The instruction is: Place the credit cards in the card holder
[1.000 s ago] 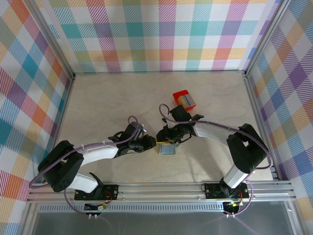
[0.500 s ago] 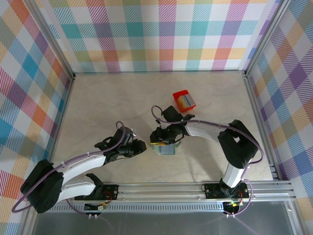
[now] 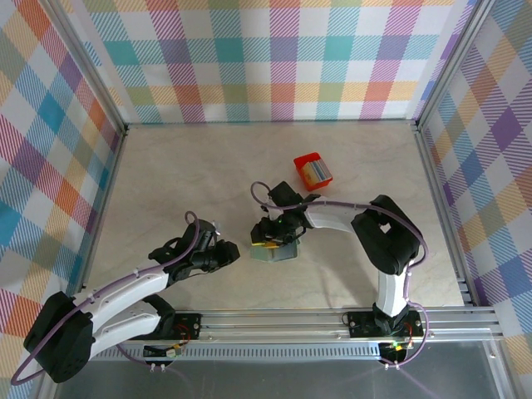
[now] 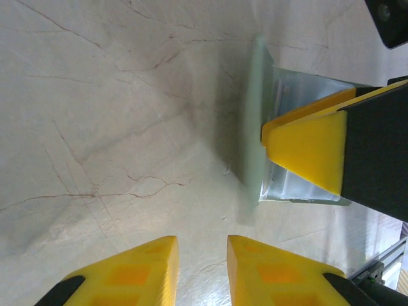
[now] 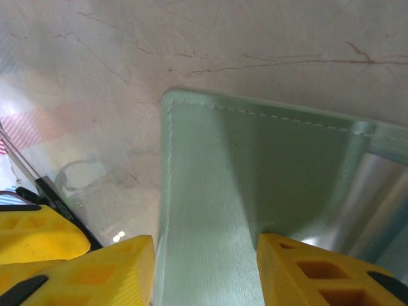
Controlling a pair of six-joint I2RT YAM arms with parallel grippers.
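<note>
Marbled surface (image 3: 166, 183) bears the card holder (image 5: 255, 153), its flap raised inside the right claw (image 5: 205, 255), likely to expose the slots; whether it is clamped I cannot tell. Left claw (image 4: 203, 261) hovers beside it, slightly apart and empty.

Left hand (image 3: 233, 252) reaches toward 2 o'clock, fingers narrowly parted. Right hand (image 3: 268, 242) reaches toward 9 o'clock, fingers wider apart.
</note>
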